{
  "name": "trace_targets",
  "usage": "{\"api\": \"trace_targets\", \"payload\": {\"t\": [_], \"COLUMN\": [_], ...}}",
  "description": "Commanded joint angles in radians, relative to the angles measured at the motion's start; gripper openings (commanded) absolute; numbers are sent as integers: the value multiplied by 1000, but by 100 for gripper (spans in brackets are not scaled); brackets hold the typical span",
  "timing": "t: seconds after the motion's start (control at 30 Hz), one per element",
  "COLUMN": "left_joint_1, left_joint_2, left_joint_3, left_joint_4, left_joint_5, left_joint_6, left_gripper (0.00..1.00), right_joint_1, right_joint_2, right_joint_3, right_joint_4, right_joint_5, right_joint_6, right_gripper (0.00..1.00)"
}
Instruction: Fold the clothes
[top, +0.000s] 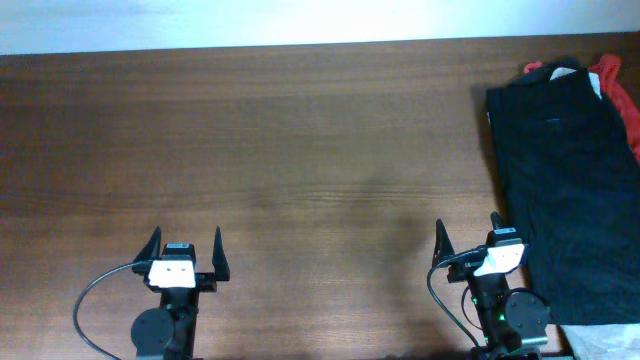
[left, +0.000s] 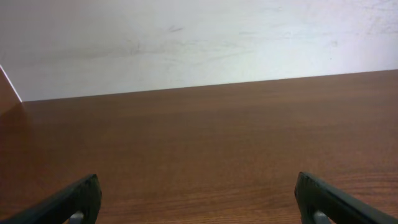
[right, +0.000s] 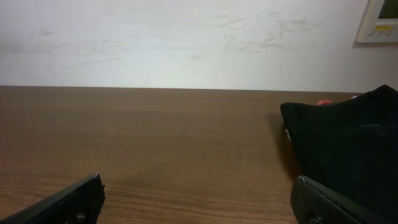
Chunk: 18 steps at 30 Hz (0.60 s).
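Hovering at near edge | left claw (top: 186, 252), right claw (top: 468, 240) spread wide, empty | risk: black garment (top: 570, 170) lies along bench (top: 300, 150) right edge; careless tug may drag it off

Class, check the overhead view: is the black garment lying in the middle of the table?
No, the black garment lies at the right end of the table, beside the right gripper.

Left claw (top: 187, 235), right claw (top: 467, 228): both spread wide, empty, pointing forward.
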Motion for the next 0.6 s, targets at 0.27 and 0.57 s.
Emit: {"api": "trace_targets", "payload": {"t": [0.27,0.57], "left_joint_1": [-4,-4], "left_joint_2": [1,1], "left_joint_3": [-5,-5], "left_joint_4": [-4,-4], "left_joint_5": [-8,-7], "left_joint_6": [20,20], "left_gripper": [99,99], "right_joint_1": [8,8], "right_joint_2": [1,170], "right_joint_3": [-5,193], "right_joint_4": [199,447], "right_joint_5": [-480,-151], "right_joint_6": [13,-25], "right_gripper": [99,99]}}
